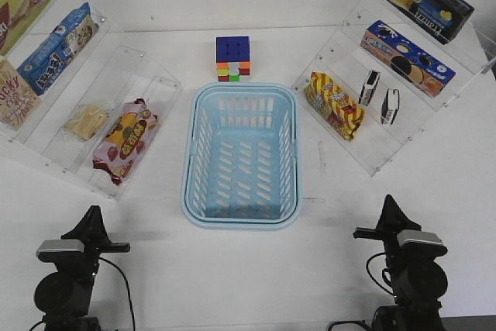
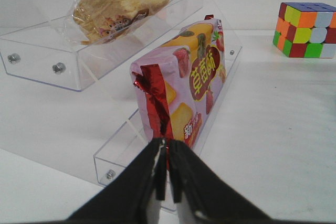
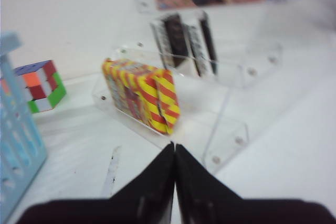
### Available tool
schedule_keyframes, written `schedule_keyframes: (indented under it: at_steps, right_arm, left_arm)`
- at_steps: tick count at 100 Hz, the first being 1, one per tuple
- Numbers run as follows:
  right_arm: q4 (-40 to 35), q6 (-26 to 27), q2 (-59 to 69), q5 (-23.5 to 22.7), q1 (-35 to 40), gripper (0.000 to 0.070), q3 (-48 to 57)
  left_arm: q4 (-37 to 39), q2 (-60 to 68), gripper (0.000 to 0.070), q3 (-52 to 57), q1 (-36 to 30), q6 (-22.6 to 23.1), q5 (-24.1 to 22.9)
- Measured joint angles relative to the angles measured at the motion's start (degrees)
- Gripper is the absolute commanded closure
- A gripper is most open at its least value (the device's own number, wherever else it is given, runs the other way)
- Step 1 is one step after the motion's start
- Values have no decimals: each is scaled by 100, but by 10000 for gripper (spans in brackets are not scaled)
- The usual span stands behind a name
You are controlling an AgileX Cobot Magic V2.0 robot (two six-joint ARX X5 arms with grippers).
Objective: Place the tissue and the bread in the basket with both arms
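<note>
The light-blue basket (image 1: pixel 241 154) stands empty at the table's middle. The bread (image 1: pixel 85 121), tan in a clear wrapper, lies on the left clear rack; it also shows in the left wrist view (image 2: pixel 122 2). Two black tissue packs (image 1: pixel 370 87) (image 1: pixel 389 106) stand on edge on the right rack, seen too in the right wrist view (image 3: pixel 176 40). My left gripper (image 1: pixel 93 218) is shut and empty near the front left, fingertips together (image 2: pixel 167 145). My right gripper (image 1: pixel 386 208) is shut and empty near the front right, its tips meeting (image 3: pixel 174 146).
A pink-red snack packet (image 1: pixel 124 140) lies below the bread. A yellow-red striped bag (image 1: pixel 334 105) lies beside the tissues. A colour cube (image 1: pixel 233 58) stands behind the basket. Boxed snacks fill the upper shelves of both clear racks (image 1: pixel 54 48) (image 1: pixel 408 58).
</note>
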Motion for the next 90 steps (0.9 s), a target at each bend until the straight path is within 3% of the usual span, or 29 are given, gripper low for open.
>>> schedule_keyframes:
  at_steps: [23,26,34,38,59,90]
  right_arm:
    - [-761,393,1375,63,0,682,1604]
    - [-761,376,1628,-22,0,625,1792]
    - [-767,205,2295,-232,0,365,2284]
    - [-769,107,2612,-313,0,300,2524]
    - [-754,-424,4341,-339,0,297,3740]
    - [-706,-1237,7027,409,-81,297,5383]
  left_arm:
    - [0,0,699,0,0,0,0]
    - [0,0,699,0,0,0,0]
    - [0,0,699,0,0,0,0]
    - [0,0,699,0,0,-2,0]
    - [0,0,699,0,0,0,0]
    - [0,0,699,0,2,-2,0]
